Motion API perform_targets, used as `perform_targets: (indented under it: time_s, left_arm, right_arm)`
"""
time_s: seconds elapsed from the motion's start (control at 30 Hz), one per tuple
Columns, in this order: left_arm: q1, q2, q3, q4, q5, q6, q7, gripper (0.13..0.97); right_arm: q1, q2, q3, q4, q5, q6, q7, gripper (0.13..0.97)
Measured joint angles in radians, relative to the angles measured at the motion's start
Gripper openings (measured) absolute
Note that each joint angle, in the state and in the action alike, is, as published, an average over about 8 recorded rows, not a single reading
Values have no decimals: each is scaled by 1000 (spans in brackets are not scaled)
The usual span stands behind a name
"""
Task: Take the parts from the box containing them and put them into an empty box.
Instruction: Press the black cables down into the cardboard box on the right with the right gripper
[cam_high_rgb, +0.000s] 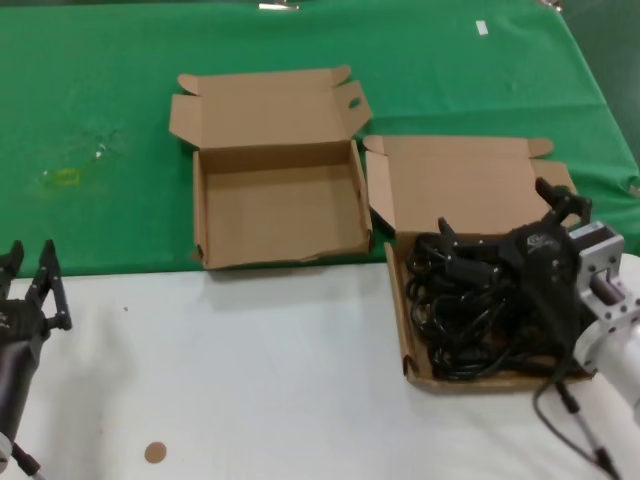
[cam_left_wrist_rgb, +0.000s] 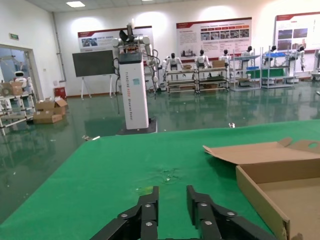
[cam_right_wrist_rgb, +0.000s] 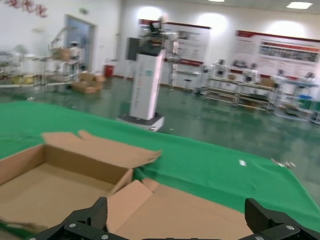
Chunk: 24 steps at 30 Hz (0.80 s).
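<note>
Two wide-spread black fingers (cam_right_wrist_rgb: 85, 220) of the right gripper (cam_high_rgb: 500, 235) hang over the tangle of black power cords (cam_high_rgb: 470, 310) in the box on the right (cam_high_rgb: 408, 330), gripping nothing that I can make out; its own wrist camera shows the finger tips, cardboard and the room beyond, while the head view alone shows the cords piled beneath. The left gripper (cam_high_rgb: 30, 270) waits well above the near left of the white table (cam_high_rgb: 250, 370), jaws a narrow gap apart and empty. The squarer box (cam_high_rgb: 200, 215) lies open and bare on the green cloth (cam_high_rgb: 90, 90) between the arms.
</note>
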Motion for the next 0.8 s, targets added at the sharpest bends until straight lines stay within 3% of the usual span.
perform_targets:
  time_s: [0.2, 0.4, 0.6, 0.8]
  left_arm:
    - [0, 0, 0, 0, 0, 0, 0, 259]
    - [0, 0, 0, 0, 0, 0, 0, 197]
    - [0, 0, 0, 0, 0, 0, 0, 171]
    - [0, 0, 0, 0, 0, 0, 0, 145]
  right_arm:
    - [72, 197, -121, 10, 54, -33, 35, 966]
    - [164, 358, -189, -13, 8, -195, 91, 966]
    - [260, 443, -205, -48, -64, -431, 83, 966]
    - [377, 473, -214, -104, -118, -679, 4, 966]
